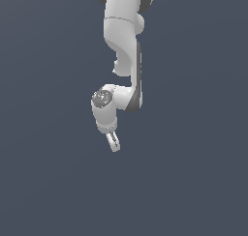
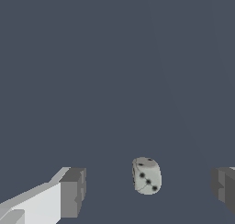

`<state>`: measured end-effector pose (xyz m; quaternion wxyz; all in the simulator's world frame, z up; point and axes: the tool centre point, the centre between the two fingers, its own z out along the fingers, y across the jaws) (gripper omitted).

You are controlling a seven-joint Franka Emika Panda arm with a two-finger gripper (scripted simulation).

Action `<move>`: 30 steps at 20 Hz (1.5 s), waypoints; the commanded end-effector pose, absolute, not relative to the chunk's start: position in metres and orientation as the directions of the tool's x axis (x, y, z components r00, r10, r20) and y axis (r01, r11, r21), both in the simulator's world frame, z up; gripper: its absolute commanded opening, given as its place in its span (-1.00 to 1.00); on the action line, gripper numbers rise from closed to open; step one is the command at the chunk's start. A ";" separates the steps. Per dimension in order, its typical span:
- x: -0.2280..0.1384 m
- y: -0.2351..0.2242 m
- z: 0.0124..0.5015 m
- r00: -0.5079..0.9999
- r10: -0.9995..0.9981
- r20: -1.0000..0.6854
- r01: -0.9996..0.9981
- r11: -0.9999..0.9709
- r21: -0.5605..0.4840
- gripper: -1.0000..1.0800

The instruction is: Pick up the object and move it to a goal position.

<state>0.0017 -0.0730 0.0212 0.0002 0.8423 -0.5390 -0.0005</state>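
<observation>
Pale grey object with black pips, between fingers of wide-apart pincer

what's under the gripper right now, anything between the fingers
In the wrist view a pale die with black pips lies between the open fingers, touching neither. The exterior view shows the gripper but not the die; whether the die rests on the floor is unclear.

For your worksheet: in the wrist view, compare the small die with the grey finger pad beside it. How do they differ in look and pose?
The die is pale with black pips; the finger pad is plain mid-grey. The die has rounded corners; the pad is a sharp-edged block. The die stands free, touching neither finger, and sits tilted; the pad is fixed on a white finger. Both are boxy.
</observation>
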 end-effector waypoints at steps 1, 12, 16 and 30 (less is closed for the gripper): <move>0.002 -0.073 0.013 0.418 -0.908 0.000 -0.908 -0.418 0.000 0.92; 0.003 -0.073 0.009 0.418 -0.908 0.000 -0.908 -0.418 0.000 -1.00; 0.003 -0.073 0.010 0.418 -0.909 0.000 -0.909 -0.418 -0.001 -1.00; 0.016 -0.038 0.075 0.417 -0.909 0.000 -0.909 -0.417 0.000 -1.00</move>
